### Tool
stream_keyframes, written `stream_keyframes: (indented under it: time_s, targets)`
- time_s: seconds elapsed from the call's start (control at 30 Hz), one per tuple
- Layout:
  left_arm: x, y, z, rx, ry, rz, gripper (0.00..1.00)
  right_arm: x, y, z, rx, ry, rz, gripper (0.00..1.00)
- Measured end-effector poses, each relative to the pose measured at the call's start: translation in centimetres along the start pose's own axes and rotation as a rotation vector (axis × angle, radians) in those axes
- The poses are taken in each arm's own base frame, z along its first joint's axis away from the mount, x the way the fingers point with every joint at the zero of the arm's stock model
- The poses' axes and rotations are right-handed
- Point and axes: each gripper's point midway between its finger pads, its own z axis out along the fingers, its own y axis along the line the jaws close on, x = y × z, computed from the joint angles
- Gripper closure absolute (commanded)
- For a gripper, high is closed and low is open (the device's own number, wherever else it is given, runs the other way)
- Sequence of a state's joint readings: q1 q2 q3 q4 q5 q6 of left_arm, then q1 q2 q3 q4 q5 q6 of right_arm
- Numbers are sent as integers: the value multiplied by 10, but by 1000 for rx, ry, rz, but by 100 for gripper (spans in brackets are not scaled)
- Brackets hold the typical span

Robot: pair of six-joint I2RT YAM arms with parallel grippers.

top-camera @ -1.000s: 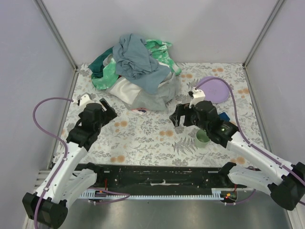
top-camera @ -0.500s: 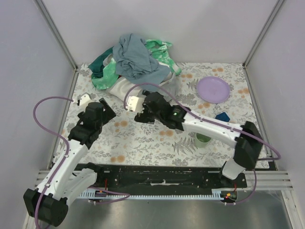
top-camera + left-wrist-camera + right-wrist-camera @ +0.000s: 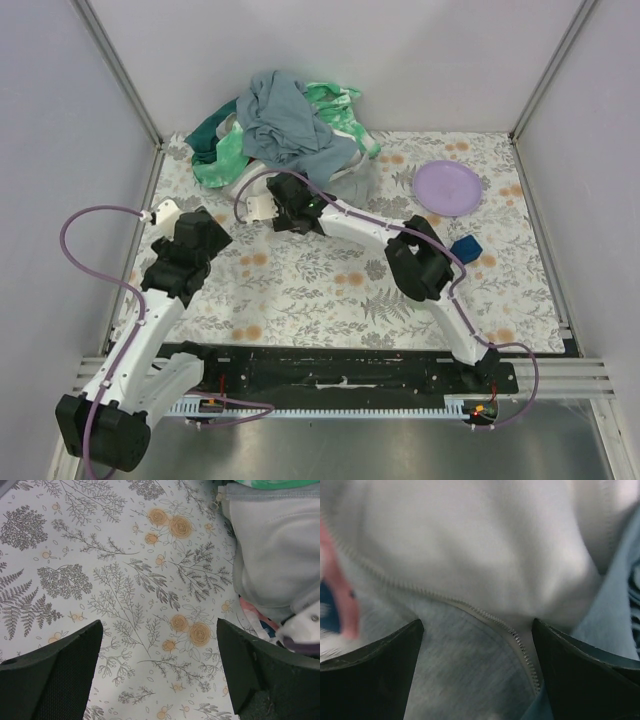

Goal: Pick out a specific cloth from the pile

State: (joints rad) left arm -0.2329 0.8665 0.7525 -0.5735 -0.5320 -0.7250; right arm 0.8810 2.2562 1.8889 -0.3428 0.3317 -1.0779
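The left pincer (image 3: 159, 630) hung above the flowered table (image 3: 125, 570) with its two dark fingers spread wide and nothing between them. Ahead of it and off to its right side lay the hem of a white and light grey zipped garment (image 3: 275, 555), which reached to just beyond its right finger. A small pink patterned cloth (image 3: 252, 612) peeped out from under that garment, close beside the same finger. The right pincer (image 3: 476, 630) was also spread, its fingers well apart and gripping nothing. It was pressed up close over the same white and grey garment, whose zip (image 3: 490, 620) ran slantwise between the two fingers. A blurred streak of pink showed past its left finger, and a fold of grey-blue fabric (image 3: 615, 605) past its right finger. In the overhead view this right pincer sat at the near foot of the pile (image 3: 290, 130), with its arm stretched long across the table. The heap rose beyond it: a grey-blue cloth (image 3: 285, 120) on top, mint-green tie-dye (image 3: 340, 110) behind to its right, and dark green (image 3: 210, 128) to its left. A purple plate (image 3: 449, 187) and a small blue object (image 3: 466, 245) lay well off to the right pincer's right. The orange-red cloth could not be identified with certainty from these views, so its place cannot be told.
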Motion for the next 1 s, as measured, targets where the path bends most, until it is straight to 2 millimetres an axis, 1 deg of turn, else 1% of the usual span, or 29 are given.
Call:
stream_keyframes:
  time_s: [0.13,0.2,0.27,0.37,0.47,0.53,0.6,0.63,0.67,0.73,0.8,0.87,0.93,1.0]
  targets:
    - [-3,6,3,-30,-10,-4,3,31,-10,45,71,130,-42,3]
    - [-3,8,4,-39,-12,-6,3,36,-13,59,92,160,-24,2]
    - [-4,10,5,-51,-16,-9,3,38,-24,68,138,174,12,2]
    - [-2,11,8,-64,-11,-6,3,38,-50,80,259,175,70,2]
    - [0,9,13,-75,2,3,3,38,-82,93,398,145,205,2]
    - [0,7,16,-82,10,7,3,47,-90,96,433,104,338,2]
    - [0,3,20,-87,19,12,3,58,-103,97,476,53,511,2]
    - [0,1,22,-86,26,13,3,67,-110,98,497,30,611,2]
    - [1,-2,24,-81,31,13,2,75,-115,97,513,18,676,2]
    - [2,-12,29,-57,48,10,2,95,-132,95,560,-18,855,2]
    - [3,-22,34,-24,63,2,3,117,-148,91,606,-40,980,2]
    - [4,-33,38,12,77,-6,3,143,-166,83,669,-56,1097,2]
    - [5,-43,41,43,89,-12,3,166,-179,75,720,-62,1191,2]
    - [7,-51,44,70,100,-17,3,188,-189,67,766,-68,1295,5]
